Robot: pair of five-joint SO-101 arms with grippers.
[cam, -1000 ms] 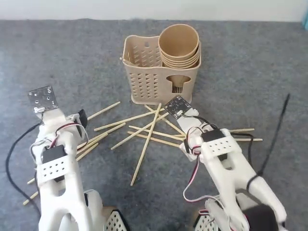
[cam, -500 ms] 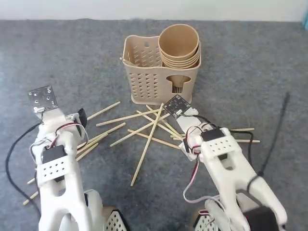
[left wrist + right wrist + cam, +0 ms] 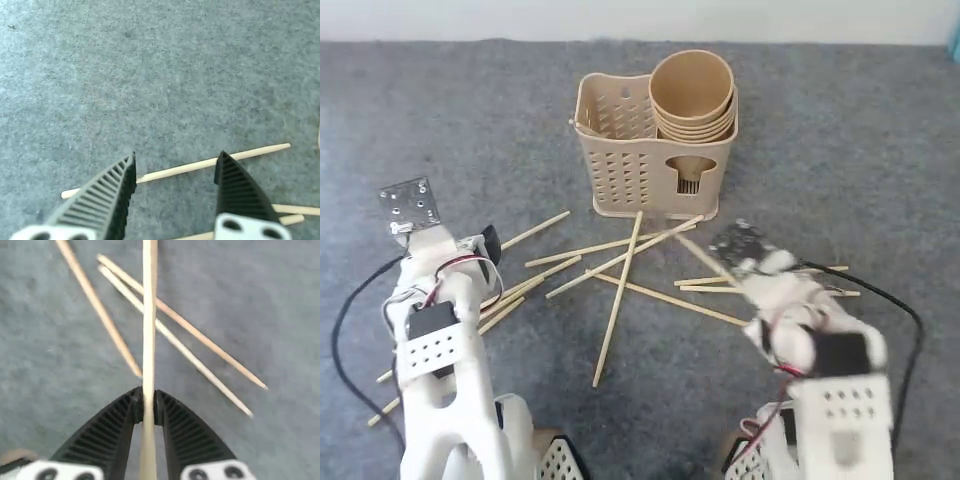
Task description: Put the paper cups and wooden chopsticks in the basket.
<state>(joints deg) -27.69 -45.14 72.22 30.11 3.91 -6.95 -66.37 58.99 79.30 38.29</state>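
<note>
The right gripper is pinching two chopsticks, side by side, between its pressed-together tips; the sticks run straight out past them, above three loose chopsticks on the grey carpet. In the high view this arm is at the near right, its gripper near the basket, off that basket's right front corner. The left gripper is spread wide and holds nothing, low over the carpet, with a single stick lying crosswise just beyond its tips. Its arm is at the near left, well apart from the basket. More chopsticks lie criss-crossed between the two arms, just near of the basket. The basket stands upright at the far middle, with a stack of cups in its right compartment, rims above the wall
</note>
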